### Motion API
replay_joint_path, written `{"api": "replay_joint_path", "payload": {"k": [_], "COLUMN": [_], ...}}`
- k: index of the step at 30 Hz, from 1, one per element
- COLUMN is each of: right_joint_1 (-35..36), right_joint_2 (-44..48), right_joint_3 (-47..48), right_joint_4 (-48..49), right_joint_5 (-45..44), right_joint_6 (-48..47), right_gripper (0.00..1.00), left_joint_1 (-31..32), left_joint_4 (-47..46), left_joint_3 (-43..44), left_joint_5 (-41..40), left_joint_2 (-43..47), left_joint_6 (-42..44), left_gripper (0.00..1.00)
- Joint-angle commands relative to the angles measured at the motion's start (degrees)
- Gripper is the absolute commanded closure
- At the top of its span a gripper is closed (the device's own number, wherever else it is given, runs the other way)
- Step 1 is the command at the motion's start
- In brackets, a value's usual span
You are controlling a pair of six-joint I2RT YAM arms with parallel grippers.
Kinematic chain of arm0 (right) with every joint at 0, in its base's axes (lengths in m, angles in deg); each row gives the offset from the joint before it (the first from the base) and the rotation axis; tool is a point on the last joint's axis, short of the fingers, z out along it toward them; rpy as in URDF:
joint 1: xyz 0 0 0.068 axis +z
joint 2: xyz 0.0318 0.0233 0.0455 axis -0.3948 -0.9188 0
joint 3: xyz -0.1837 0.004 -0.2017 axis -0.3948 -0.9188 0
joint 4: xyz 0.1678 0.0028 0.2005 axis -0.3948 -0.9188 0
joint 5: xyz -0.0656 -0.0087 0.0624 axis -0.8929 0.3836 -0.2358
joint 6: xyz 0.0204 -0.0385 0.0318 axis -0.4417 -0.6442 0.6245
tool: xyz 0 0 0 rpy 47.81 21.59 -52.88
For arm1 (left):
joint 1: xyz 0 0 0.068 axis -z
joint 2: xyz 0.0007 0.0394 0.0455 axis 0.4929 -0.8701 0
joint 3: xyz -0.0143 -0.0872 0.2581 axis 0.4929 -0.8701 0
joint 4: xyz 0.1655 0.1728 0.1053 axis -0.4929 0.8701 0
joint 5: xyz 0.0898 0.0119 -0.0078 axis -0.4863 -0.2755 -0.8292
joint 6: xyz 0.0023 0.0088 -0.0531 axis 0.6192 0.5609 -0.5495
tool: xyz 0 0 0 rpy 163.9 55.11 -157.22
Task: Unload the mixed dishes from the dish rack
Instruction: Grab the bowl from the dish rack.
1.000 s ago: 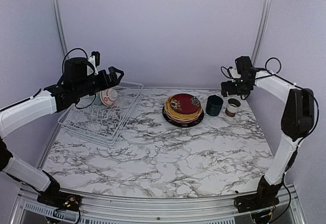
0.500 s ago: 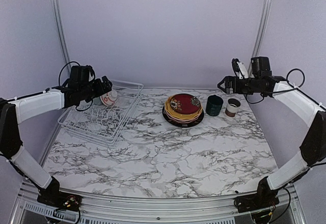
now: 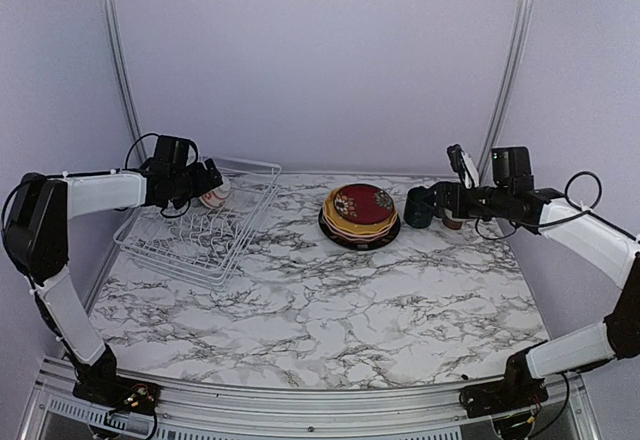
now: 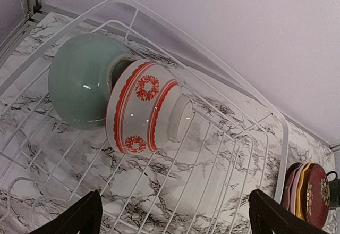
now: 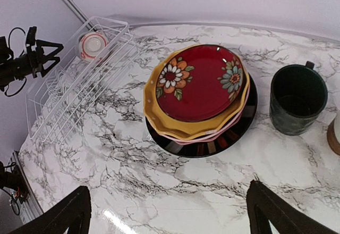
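Note:
The white wire dish rack sits at the table's left. In it lie on their sides a pale green bowl and a white cup with red bands, nested against each other at the far end. My left gripper hovers open just before them, fingers wide apart and holding nothing. A stack of plates, dark red floral on top, stands mid-table beside a dark teal mug. My right gripper is open and hangs over the marble near the mug and plates, holding nothing.
A small pale cup with a brown base stands right of the mug, partly hidden behind my right arm in the top view. The rack's upright prongs fill its near half. Aluminium posts rise at the back corners.
My left gripper has reached further along and down to the rack's far end. My right gripper has swung forward, left and up from the back right to hang by the mug.

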Motion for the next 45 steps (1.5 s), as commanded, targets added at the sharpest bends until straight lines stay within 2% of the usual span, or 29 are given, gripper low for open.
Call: {"api": "replay_joint_path", "payload": {"k": [1, 15, 33, 42, 45], "right_joint_1": [2.22, 3.7, 3.69, 3.7, 3.64], "right_joint_2": [1.51, 3.83, 2.29, 1.41, 1.36], "right_joint_3": [-3.19, -8.51, -9.92, -9.79, -9.9], "right_joint_4": [5.24, 9.54, 10.38, 10.7, 10.78], "right_joint_5": [1.69, 2.96, 2.67, 2.81, 2.85], "right_joint_6": [2.06, 3.44, 2.39, 2.33, 2.34], "right_gripper": [0.02, 0.01, 0.02, 0.02, 0.02], "left_joint_1": [-1.02, -1.99, -3.27, -3.68, -3.68], "left_joint_4": [-0.85, -1.85, -1.25, -2.01, -2.63], "left_joint_3": [1.93, 8.06, 15.06, 17.51, 17.39], "left_joint_5": [-0.12, 0.13, -0.86, 1.26, 2.15], "left_joint_2": [-3.12, -11.75, -20.65, -24.07, -24.5], "left_joint_6": [-0.6, 2.84, 2.8, 2.03, 1.89], "left_gripper": [0.01, 0.01, 0.01, 0.01, 0.06]}}
